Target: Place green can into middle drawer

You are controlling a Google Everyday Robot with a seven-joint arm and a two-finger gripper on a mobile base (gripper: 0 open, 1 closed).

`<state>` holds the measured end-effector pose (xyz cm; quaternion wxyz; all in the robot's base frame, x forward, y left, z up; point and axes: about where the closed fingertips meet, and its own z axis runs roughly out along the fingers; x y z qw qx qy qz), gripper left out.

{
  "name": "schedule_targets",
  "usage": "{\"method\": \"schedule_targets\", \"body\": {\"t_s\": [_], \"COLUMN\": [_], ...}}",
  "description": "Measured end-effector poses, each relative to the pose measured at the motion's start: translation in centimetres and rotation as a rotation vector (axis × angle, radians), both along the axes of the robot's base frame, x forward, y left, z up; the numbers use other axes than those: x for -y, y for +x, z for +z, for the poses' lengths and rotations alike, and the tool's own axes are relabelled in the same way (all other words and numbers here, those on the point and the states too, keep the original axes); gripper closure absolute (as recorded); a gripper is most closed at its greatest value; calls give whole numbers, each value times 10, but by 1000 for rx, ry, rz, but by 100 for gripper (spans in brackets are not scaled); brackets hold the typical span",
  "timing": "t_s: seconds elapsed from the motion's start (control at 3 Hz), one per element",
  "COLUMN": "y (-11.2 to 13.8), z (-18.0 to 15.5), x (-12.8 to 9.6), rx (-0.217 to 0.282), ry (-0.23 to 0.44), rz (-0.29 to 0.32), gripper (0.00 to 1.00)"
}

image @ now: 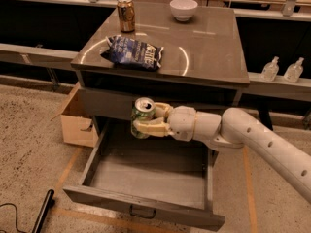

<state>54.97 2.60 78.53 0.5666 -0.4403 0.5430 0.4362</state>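
Item: green can (pixel 142 116), upright, being clamped by gripper (pixel 145 122) over open middle drawer (pixel 150 176), approx. 11 o'clock of floor, for lowering in.

One camera view covers the scene. The camera sits high in front of the cabinet (pixel 104 103) and faces it obliquely downward. Both the tabletop (pixel 209 47) (upper centre of the frame) and the inside of the open middle drawer (pixel 146 178) (lower centre) are therefore seen from above. The range is fairly near: the cabinet fills most of the frame, with ground (pixel 29 144) visible at the left and right margins. The arm (pixel 262 140) enters from the lower right edge. The gripper (pixel 141 124), clamped on the green can (pixel 143 109), lies just left of frame centre.
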Motion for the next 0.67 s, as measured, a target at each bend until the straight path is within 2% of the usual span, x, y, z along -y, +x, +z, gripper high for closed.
{"method": "schedule_targets", "body": {"t_s": [0.33,0.67], "y": [-18,-27], "z": [-33,-75], "x": [-23,-37], "rx": [-13,-18], "ry": [48,23], "rz": [29,39], "gripper": [100,100]}}
